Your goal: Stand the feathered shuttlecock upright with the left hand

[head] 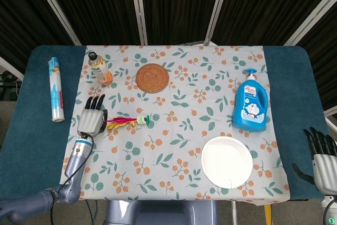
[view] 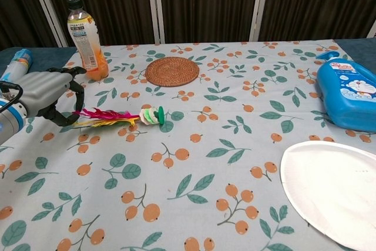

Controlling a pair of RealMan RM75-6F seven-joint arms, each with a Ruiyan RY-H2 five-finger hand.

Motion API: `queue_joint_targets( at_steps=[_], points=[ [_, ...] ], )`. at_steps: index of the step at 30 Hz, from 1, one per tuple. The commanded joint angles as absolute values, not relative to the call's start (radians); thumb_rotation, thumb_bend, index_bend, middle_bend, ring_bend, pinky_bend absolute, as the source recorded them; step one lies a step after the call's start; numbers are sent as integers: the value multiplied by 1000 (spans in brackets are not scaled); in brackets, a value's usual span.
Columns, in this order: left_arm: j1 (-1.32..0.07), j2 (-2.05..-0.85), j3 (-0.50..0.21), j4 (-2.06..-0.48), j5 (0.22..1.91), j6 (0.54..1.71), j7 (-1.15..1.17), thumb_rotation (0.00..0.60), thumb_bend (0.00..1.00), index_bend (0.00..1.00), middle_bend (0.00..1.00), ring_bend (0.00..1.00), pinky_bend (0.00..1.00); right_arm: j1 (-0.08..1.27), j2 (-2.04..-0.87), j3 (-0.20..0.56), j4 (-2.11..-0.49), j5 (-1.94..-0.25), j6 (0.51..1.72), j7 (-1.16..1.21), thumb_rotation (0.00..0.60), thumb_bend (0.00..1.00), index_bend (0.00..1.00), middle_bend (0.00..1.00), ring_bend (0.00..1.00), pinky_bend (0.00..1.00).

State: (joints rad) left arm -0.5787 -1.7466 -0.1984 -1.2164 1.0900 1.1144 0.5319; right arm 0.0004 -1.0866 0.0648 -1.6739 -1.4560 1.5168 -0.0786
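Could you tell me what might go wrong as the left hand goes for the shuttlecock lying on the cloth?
1. The left hand is at the feather tips of the shuttlecock, far from its base, so the fingers may crush or bend feathers.
2. A light shuttlecock lying flat could slide away when nudged.
3. The drink bottle stands just behind the hand; lifting or swinging could tip it.
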Motion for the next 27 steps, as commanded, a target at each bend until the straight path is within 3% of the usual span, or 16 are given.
queue_joint_targets(
  at_steps=[1, 13, 27],
  points=[
    [-579, -1747, -196, -1217, 1092, 1115, 532, 600, 496, 581, 0, 0, 0, 0, -1086, 65, -1674, -1456, 1516, -78, 600, 154, 0, 0, 0, 0],
    [-584, -1723, -200, -1250, 1113, 1136, 529, 600, 552, 596, 0, 0, 0, 0, -1085, 64, -1675, -1456, 1516, -77, 600, 153, 0, 0, 0, 0],
    [-632, -1585, -242, -1523, 1192, 1197, 624, 600, 553, 618, 0, 0, 0, -1, -1087, 66, -1675, -1454, 1519, -83, 600, 154, 0, 0, 0, 0]
  ],
)
